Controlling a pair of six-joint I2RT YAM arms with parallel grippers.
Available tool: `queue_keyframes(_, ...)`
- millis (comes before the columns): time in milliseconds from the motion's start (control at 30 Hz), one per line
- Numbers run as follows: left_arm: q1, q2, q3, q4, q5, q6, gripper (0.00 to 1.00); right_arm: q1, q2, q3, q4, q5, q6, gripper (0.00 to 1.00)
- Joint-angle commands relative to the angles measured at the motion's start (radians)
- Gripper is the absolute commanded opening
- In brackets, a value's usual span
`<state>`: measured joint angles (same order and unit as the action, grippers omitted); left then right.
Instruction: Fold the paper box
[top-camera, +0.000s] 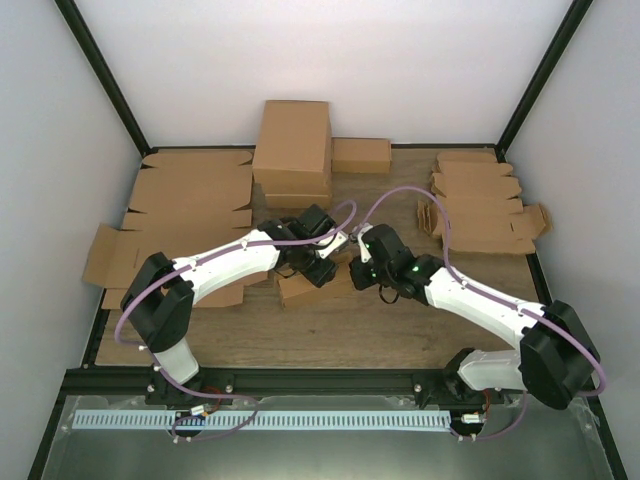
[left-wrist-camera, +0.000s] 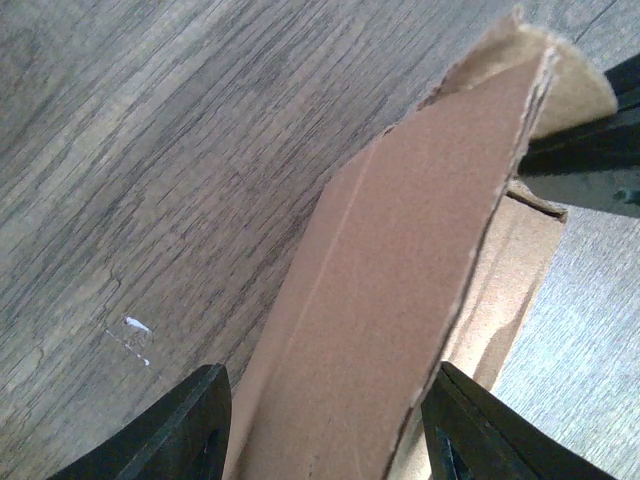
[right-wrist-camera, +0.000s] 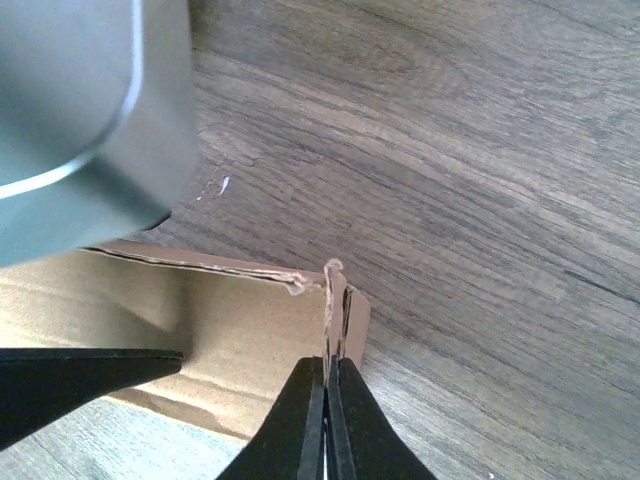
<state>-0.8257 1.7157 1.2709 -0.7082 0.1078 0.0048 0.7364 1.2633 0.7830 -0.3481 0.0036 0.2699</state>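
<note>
**Half-formed box braced in front of the carton**

The paper box sits half-formed on the table just in front of the tall carton, nearer the arms. The right gripper is clenched on a thin upright wall edge, probably to hold it erect. The left gripper straddles a raised panel; whether it squeezes, I cannot tell. The table is wood-grain. Flat blanks lie right of the carton and wide sheets left. White walls enclose everything.

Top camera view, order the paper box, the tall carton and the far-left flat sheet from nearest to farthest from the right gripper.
1. paper box, centre, pinched by right gripper
2. tall carton, back centre
3. flat sheet, far left edge
</note>
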Motion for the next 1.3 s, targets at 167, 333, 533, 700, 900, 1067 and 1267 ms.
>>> queue_keyframes(167, -0.016, 0.018, 0.006, -0.037, -0.024, 0.012, 0.55, 0.008, -0.027, -0.024, 0.01, -0.073, 0.033, 0.01)
queue_keyframes(333, -0.021, 0.019, 0.009, -0.036, -0.028, 0.008, 0.56, 0.008, -0.025, -0.045, 0.015, -0.065, 0.035, 0.01)
queue_keyframes(533, -0.023, 0.017, 0.013, -0.039, -0.031, 0.004, 0.56, 0.008, -0.021, -0.069, 0.02, -0.053, 0.036, 0.01)
queue_keyframes(700, -0.023, 0.015, 0.023, -0.046, -0.036, 0.006, 0.57, 0.008, -0.013, -0.083, 0.02, -0.036, 0.032, 0.01)
queue_keyframes(900, -0.024, 0.018, 0.028, -0.048, -0.037, 0.006, 0.57, 0.008, -0.006, -0.081, 0.008, -0.003, 0.026, 0.01)
queue_keyframes(1067, -0.025, 0.013, 0.032, -0.052, -0.041, 0.001, 0.63, 0.008, -0.001, -0.08, 0.006, -0.001, 0.022, 0.01)
queue_keyframes(1267, -0.025, -0.035, 0.068, -0.062, -0.04, -0.034, 0.75, 0.008, -0.003, -0.087, 0.025, -0.03, 0.034, 0.01)
